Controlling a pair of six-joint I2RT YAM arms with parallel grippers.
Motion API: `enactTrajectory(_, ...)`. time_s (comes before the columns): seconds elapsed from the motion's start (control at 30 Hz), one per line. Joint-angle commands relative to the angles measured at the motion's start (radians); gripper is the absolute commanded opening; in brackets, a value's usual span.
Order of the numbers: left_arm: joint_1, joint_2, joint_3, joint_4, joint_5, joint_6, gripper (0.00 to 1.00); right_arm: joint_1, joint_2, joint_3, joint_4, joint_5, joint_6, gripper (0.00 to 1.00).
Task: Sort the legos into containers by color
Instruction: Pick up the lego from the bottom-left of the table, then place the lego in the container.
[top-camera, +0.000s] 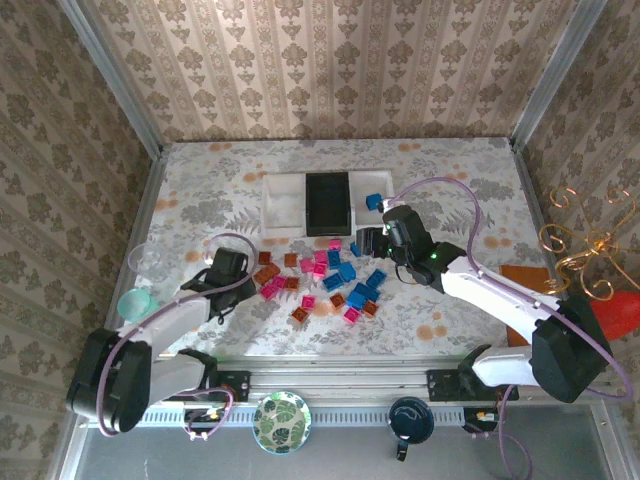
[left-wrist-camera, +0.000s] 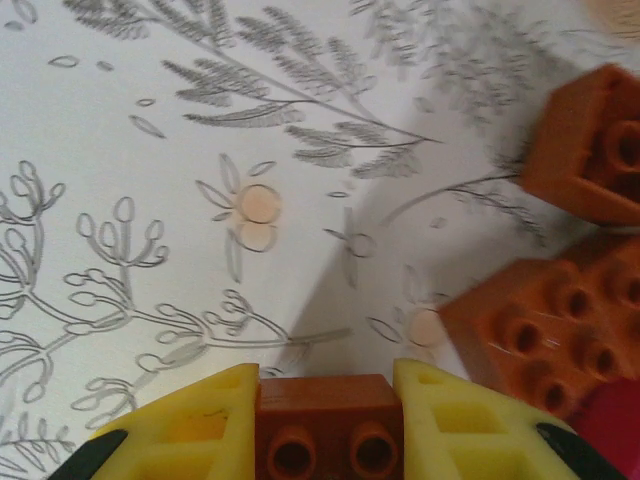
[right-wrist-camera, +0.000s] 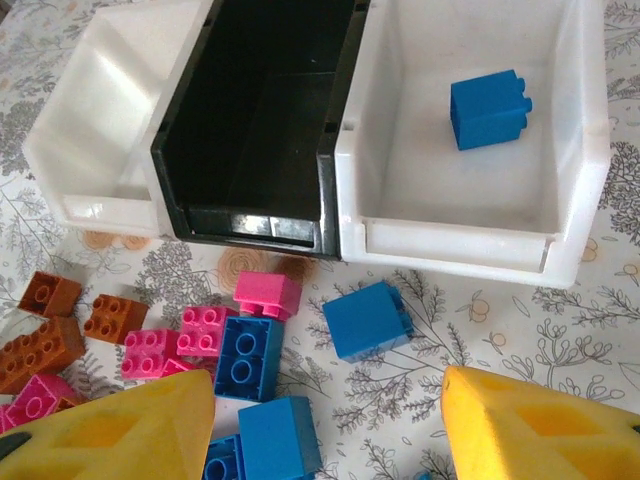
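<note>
Gripping a small orange-brown studded plastic brick (left-wrist-camera: 325, 435) with the left hand (left-wrist-camera: 325, 395), yellow fingers (left-wrist-camera: 190, 430) closed tight on both its sides, right down by the flower-print tabletop (left-wrist-camera: 150, 150) at the near-left edge of the pile. Seeing more orange-brown bricks (left-wrist-camera: 545, 335) lying just to its right. Hovering the right hand (right-wrist-camera: 325, 430) open, nothing between its yellow fingers, above blue and pink bricks (right-wrist-camera: 245, 355) just near of three joined open rectangular plastic trays (right-wrist-camera: 345, 170) sitting at the far middle. Spotting one blue brick (right-wrist-camera: 488, 108) lying in the right white tray (right-wrist-camera: 575, 150), beside the black middle tray (right-wrist-camera: 250, 110) and the left white tray (right-wrist-camera: 90, 130). Looking at the loose bricks (top-camera: 320, 268) lying scattered between both hands, lol.
</note>
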Motion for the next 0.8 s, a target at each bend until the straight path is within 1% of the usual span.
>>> enactTrajectory(0.0, -0.030, -0.116, 0.050, -0.067, 0.028, -0.017, 0.23, -0.003, -0.029, -0.017, 0.005, 0.027, 0.011, 0.63)
enactTrajectory(0.07, -0.034, -0.150, 0.106, -0.078, 0.030, -0.007, 0.25, -0.003, -0.031, -0.018, 0.009, 0.025, 0.014, 0.63)
enactTrajectory(0.1, -0.035, -0.143, 0.146, -0.073, 0.030, 0.000, 0.26, -0.002, -0.031, -0.021, 0.012, 0.025, 0.015, 0.63)
enactTrajectory(0.17, -0.034, -0.083, 0.227, -0.051, 0.034, 0.019, 0.27, -0.003, -0.028, -0.025, 0.013, 0.026, 0.021, 0.63)
enactTrajectory(0.27, -0.034, 0.074, 0.353, 0.019, 0.050, 0.040, 0.27, -0.002, -0.023, -0.035, 0.013, 0.027, 0.034, 0.63)
enactTrajectory(0.33, -0.035, 0.204, 0.457, 0.046, 0.042, 0.063, 0.27, -0.002, -0.023, -0.041, 0.003, 0.026, 0.040, 0.63)
enactTrajectory(0.53, -0.013, 0.536, 0.768, 0.005, 0.019, 0.123, 0.26, -0.002, -0.061, -0.070, -0.032, 0.037, 0.049, 0.63)
enactTrajectory(0.7, 0.014, 0.711, 0.932, -0.036, 0.020, 0.124, 0.27, -0.001, -0.097, -0.104, -0.045, 0.029, 0.067, 0.63)
enactTrajectory(0.77, 0.013, 0.753, 0.988, -0.059, 0.019, 0.130, 0.31, -0.001, -0.101, -0.112, -0.049, 0.015, 0.075, 0.63)
